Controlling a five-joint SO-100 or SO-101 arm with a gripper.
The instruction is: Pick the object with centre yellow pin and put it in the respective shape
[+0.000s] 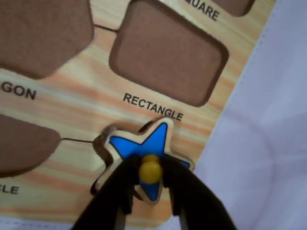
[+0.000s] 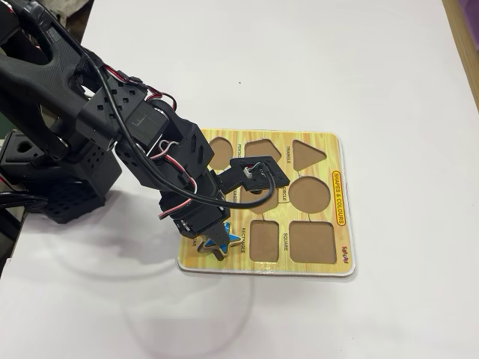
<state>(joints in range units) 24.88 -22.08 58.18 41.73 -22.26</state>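
Note:
The object with centre yellow pin is a blue, yellow-rimmed star (image 1: 144, 141); its round yellow knob (image 1: 150, 170) sits between my black fingers (image 1: 122, 184). My gripper (image 1: 150, 173) is shut on that knob. The star lies over the respective shape at the board's near-left corner in the fixed view, just left of the RECTANGLE label. It looks slightly tilted, with its left rim raised over a dark gap. The cut-out itself is almost wholly covered. In the fixed view the star (image 2: 233, 241) shows under my gripper (image 2: 217, 236), on the yellow board (image 2: 338, 196).
Empty brown cut-outs surround the star: rectangle (image 1: 168, 52) (image 2: 263, 239), square (image 2: 312, 241), circle (image 2: 309, 193), triangle (image 2: 309, 153). The board lies on a white tabletop (image 2: 374, 75). The arm's black base (image 2: 60, 187) stands left of the board.

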